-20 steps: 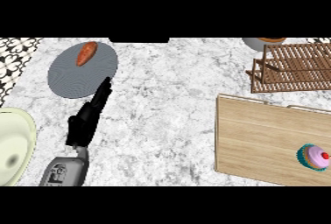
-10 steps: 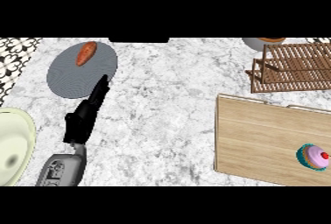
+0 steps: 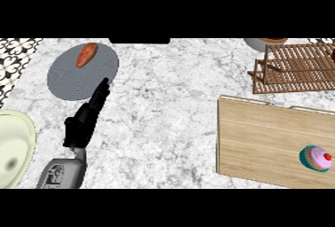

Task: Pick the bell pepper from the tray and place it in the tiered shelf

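Nothing appears to have shifted between the earlier head views and this one: the left hand [image 3: 86, 119] lies at the same slant over the marble counter [image 3: 170, 111], its grey forearm [image 3: 62, 174] coming in from the lower left edge. Head view: the hand's fingers are straight and held together, pointing up and slightly right, with the fingertips [image 3: 103, 83] at the lower right rim of the round grey tray [image 3: 68, 82] that sits near the counter's upper left corner; the hand holds nothing. On the upper part of that tray lies an orange-red, elongated vegetable [image 3: 86, 54], well apart from the fingertips; it looks more like a carrot or sweet potato than a bell pepper, and I cannot tell which. At the counter's left edge, below the tray, shows part of a pale green basin [image 3: 14, 150]. In the upper right corner stands the wooden tiered shelf [image 3: 294, 66], slatted, with part of a dark red object visible on it at the right picture edge. Just behind it at the top edge is part of a bowl [image 3: 265, 42]. Below the shelf, along the right side of the counter, lies a light wooden cutting board [image 3: 268, 142], and on its lower right part stands 1 cupcake [image 3: 317, 158] with pink icing, a red top and a teal wrapper. The right hand does not appear.
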Tool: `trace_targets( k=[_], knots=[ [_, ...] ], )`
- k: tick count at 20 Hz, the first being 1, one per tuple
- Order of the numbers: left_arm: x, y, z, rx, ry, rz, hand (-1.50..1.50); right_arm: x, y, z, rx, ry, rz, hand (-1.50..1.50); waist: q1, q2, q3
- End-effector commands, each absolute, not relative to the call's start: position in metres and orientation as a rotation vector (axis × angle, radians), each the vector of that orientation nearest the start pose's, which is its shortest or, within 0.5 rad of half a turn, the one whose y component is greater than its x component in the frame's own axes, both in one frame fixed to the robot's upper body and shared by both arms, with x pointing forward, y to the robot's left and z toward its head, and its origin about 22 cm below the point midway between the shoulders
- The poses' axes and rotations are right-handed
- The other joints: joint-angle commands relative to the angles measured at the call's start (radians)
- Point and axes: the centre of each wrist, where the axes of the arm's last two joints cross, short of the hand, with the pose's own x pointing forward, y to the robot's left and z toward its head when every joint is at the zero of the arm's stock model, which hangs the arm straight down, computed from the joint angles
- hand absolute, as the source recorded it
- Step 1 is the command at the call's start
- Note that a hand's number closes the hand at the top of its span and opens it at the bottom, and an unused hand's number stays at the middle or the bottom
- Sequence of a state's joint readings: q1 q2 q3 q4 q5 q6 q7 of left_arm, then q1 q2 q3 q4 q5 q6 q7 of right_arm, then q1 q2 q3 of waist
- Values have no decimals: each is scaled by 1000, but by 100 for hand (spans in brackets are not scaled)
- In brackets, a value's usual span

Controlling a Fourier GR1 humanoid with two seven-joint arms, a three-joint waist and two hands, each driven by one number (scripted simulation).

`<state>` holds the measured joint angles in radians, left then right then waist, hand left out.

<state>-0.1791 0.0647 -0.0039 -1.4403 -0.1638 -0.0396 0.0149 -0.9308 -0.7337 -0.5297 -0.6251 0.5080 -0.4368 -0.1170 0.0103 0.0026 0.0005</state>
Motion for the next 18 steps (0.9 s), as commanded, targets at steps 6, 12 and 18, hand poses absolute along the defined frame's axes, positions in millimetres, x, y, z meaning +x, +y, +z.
trace_targets(
  k=[6, 12, 18],
  knots=[
    [295, 227, 16, 94, -1572, -261, 0, 380, -459, 235, -1140, -1748, -218, -150, -9, -3, -1],
    [284, 213, 18, 91, -1568, -263, 0, 362, -482, 293, -1047, -1824, -459, -150, -8, -5, -1],
    [273, 231, 5, 125, -1556, -263, 0, 313, -526, 329, -1070, -1784, -697, -150, -15, -6, -1]
  ],
)
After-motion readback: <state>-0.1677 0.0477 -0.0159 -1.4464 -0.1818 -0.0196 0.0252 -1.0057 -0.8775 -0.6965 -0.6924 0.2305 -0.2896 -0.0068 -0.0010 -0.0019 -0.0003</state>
